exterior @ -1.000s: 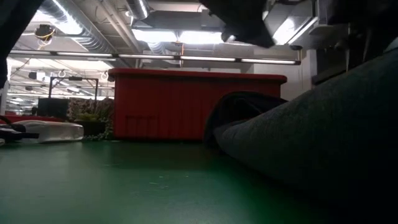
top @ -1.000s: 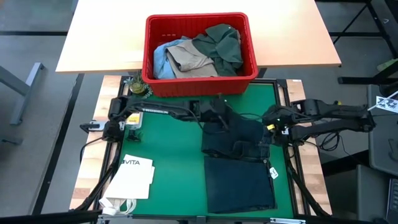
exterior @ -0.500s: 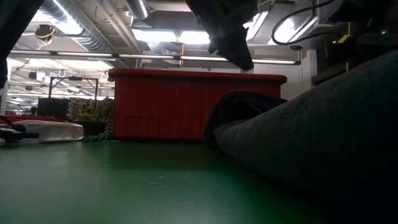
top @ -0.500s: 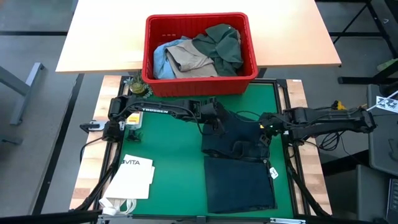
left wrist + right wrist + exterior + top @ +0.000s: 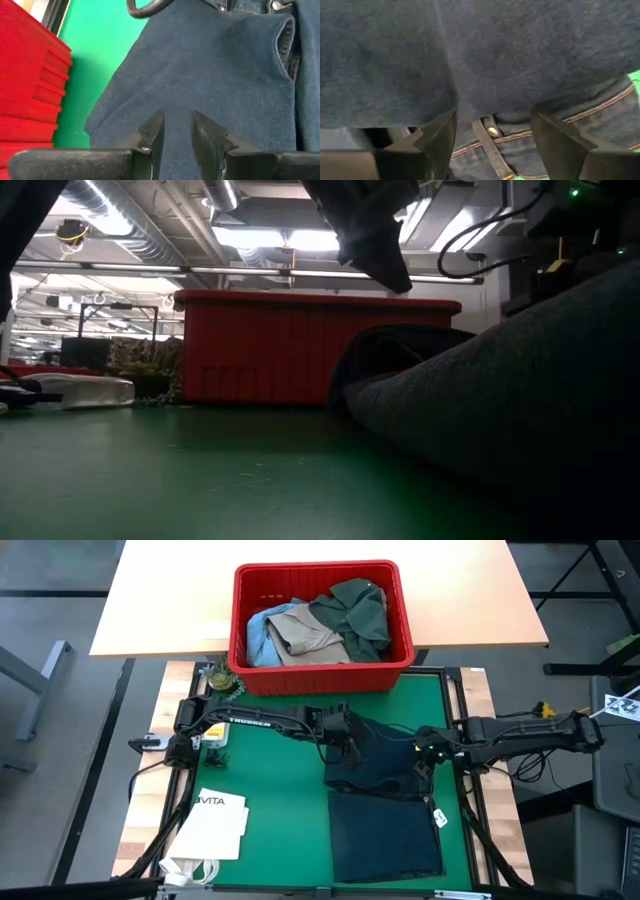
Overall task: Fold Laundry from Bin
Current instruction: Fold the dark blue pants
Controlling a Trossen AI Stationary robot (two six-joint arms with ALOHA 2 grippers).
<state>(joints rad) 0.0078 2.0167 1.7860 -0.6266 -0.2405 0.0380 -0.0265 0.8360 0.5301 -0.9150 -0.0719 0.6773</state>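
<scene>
High view. Bin at the far edge of the green mat, holding a green shirt, a tan garment and a light blue piece. Dark trousers out of the bin and spread on the right half of the mat, legs flat, waist end rumpled. Left claw above the waist end's left edge. Right claw now over its right edge, having barely moved in the last second. Bunched fabric noted about as high as a second ago. White paper bag idle at the near left.

Low view. Trousers as a thick rounded fold on the right, bin behind. One claw hanging clear of the cloth, judged the left by position.

Left wrist view. Left claw narrowly parted, nothing pinched, denim and bin wall beyond.

Right wrist view. Right claw spread wide, empty, just above the waistband button.

Judgement: cloth released, both claws repositioning at the waist for the next fold; one garment partly folded, three left in the bin.
</scene>
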